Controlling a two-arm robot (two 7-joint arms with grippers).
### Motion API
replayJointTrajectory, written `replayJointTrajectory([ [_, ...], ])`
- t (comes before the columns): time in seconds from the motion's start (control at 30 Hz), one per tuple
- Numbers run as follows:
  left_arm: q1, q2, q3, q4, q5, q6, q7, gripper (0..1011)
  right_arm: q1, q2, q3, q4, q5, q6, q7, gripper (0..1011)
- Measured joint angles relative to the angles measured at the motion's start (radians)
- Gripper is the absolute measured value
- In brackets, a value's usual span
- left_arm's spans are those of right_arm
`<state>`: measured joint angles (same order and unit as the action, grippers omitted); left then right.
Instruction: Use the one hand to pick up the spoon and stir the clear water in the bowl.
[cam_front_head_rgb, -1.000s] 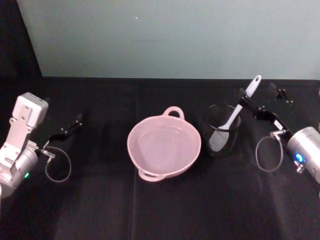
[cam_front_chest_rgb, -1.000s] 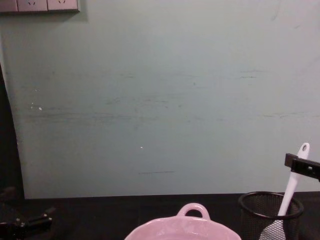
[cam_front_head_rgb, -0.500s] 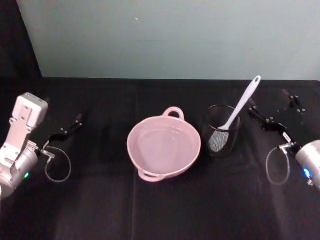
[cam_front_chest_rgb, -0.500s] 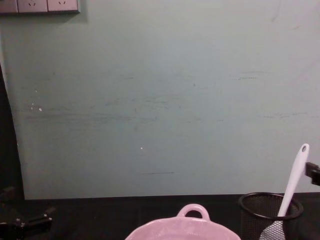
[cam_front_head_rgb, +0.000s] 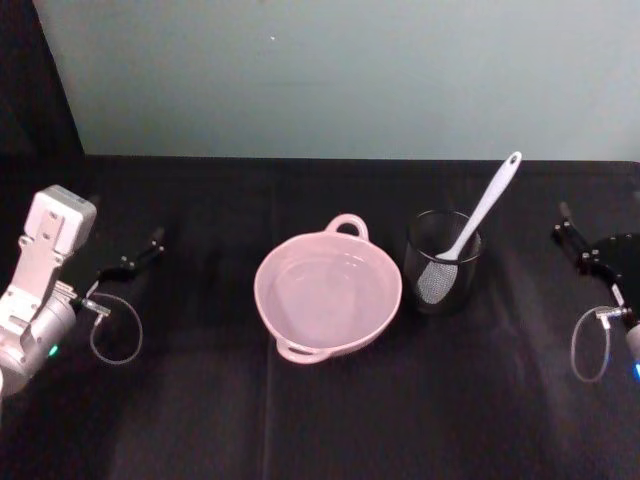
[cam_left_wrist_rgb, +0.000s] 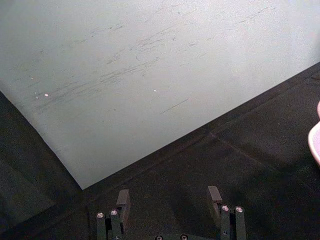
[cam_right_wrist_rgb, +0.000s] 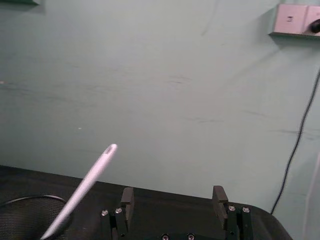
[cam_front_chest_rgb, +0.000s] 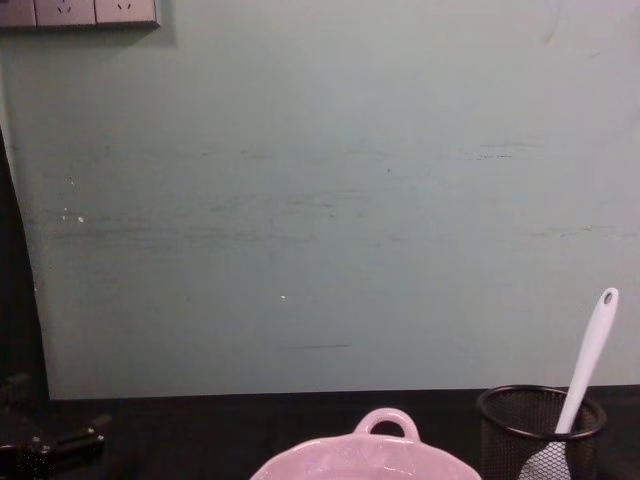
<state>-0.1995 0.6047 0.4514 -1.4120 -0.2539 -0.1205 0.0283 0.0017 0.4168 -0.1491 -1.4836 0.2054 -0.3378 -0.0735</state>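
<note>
The white spoon (cam_front_head_rgb: 478, 218) stands tilted in a black mesh cup (cam_front_head_rgb: 443, 262), scoop down and handle leaning up to the right. The same spoon (cam_front_chest_rgb: 586, 364) rises out of the cup in the chest view. Left of the cup sits the pink bowl (cam_front_head_rgb: 328, 297), holding clear water (cam_front_head_rgb: 322, 292). My right gripper (cam_front_head_rgb: 560, 222) is at the table's far right, well apart from the spoon, open and holding nothing. In its wrist view the gripper (cam_right_wrist_rgb: 173, 192) has the spoon handle (cam_right_wrist_rgb: 89, 181) off to one side. My left gripper (cam_front_head_rgb: 140, 255) rests open at the far left.
A black cloth covers the table (cam_front_head_rgb: 320, 420) and a pale green wall (cam_front_head_rgb: 340, 70) stands behind it. The mesh cup (cam_front_chest_rgb: 540, 428) sits close beside the bowl's (cam_front_chest_rgb: 362, 460) right rim. Cable loops hang by both wrists.
My right gripper has drawn back to the right, away from the spoon handle, and has left the chest view. The spoon stays in the cup. The left arm has not moved.
</note>
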Motion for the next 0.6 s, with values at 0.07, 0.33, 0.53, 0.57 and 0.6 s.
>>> replayJointTrajectory([
  [0.07,0.0,0.0,0.0,0.0,0.0,0.0,0.0,1011,-0.001,-0.003,0.006,0.009,-0.001,-0.008,-0.001,1003],
  [0.33,0.0,0.0,0.0,0.0,0.0,0.0,0.0,1011,0.003,-0.026,0.033,0.071,0.021,-0.023,0.028,1003],
  [0.53,0.0,0.0,0.0,0.0,0.0,0.0,0.0,1011,0.016,-0.043,0.045,0.102,0.041,-0.023,0.049,1003],
  [0.57,0.0,0.0,0.0,0.0,0.0,0.0,0.0,1011,0.017,-0.044,0.046,0.104,0.041,-0.023,0.051,1002],
  [0.6,0.0,0.0,0.0,0.0,0.0,0.0,0.0,1011,0.017,-0.044,0.046,0.103,0.041,-0.023,0.05,1003],
])
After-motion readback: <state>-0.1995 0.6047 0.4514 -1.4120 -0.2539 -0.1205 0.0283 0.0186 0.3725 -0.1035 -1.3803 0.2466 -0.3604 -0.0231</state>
